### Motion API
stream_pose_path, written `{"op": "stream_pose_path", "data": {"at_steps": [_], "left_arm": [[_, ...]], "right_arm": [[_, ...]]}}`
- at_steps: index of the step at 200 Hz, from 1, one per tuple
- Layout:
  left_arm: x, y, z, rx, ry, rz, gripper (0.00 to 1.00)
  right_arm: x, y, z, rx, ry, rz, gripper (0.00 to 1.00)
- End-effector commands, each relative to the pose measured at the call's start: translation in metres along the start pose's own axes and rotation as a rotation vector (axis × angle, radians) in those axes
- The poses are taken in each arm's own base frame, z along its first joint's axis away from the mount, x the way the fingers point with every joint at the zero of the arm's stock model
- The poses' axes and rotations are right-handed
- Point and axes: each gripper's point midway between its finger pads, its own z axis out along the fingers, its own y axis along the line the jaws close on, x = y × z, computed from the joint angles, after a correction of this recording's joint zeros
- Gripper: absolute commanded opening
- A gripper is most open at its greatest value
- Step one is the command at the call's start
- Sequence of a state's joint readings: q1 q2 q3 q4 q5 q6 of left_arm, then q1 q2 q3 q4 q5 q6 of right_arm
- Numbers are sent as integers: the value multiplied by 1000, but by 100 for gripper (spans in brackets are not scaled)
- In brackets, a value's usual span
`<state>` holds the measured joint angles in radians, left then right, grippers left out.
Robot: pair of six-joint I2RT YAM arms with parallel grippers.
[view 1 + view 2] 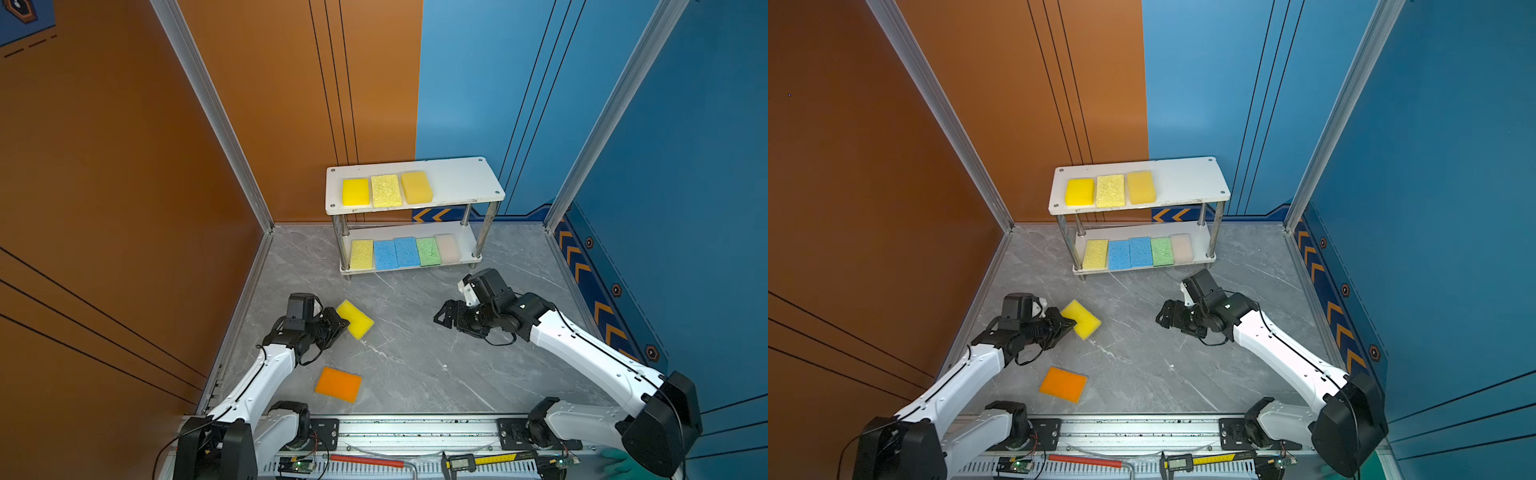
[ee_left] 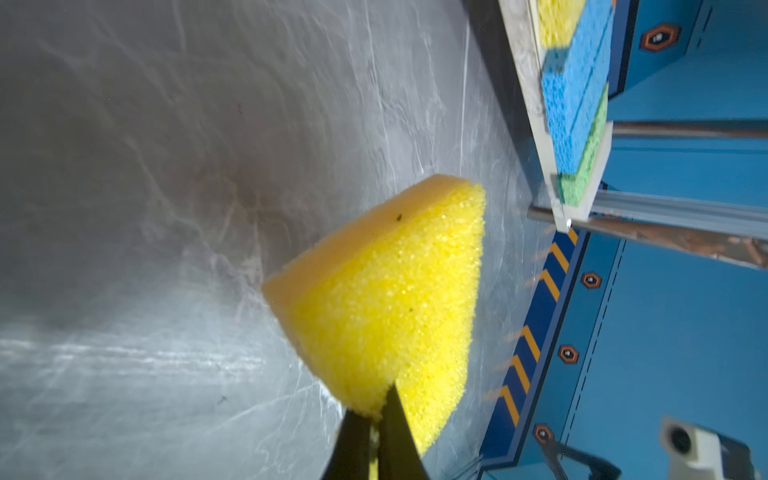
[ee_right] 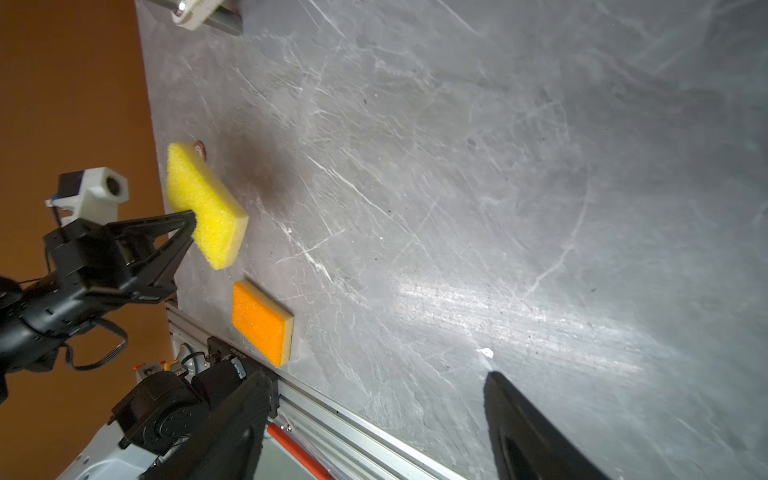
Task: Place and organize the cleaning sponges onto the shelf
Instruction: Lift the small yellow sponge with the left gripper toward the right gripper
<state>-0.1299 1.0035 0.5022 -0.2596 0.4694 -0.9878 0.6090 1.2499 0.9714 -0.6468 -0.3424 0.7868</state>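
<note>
Pinching yellow sponge (image 1: 355, 319) in left pincer (image 1: 340, 323) above table (image 1: 415, 353)

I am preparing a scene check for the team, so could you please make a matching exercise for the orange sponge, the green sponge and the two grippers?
Things:
1. orange sponge
2. green sponge
3. left gripper
4. right gripper

States:
A. open and empty
B. on the lower board of the shelf
C. flat on the table
D. shut on a yellow sponge

Pairs: 1-C, 2-B, 3-D, 4-A
</note>
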Motion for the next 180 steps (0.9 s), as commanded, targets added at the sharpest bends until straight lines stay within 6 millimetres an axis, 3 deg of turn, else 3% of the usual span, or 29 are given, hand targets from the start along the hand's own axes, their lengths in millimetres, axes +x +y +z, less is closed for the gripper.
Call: {"op": "stream_pose_path", "data": {"at_steps": [1,52,90,150,180], "left_arm": [[43,10,-1,-21,127,47,1],[101,-3,4,-19,252,206,2],[130,-34,5,12,333,337,2],[153,-103,-2,132,423,441,1],[158,-137,-9,213,457,454,1]], "right_arm": [[14,-17,9,61,50,17,98],[31,-34,9,75,68,24,100],[44,-44,-3,27,59,48,100],[20,-10,-54,-201,-38,25,100],[10,22,-78,-339,-60,-21,100]]}}
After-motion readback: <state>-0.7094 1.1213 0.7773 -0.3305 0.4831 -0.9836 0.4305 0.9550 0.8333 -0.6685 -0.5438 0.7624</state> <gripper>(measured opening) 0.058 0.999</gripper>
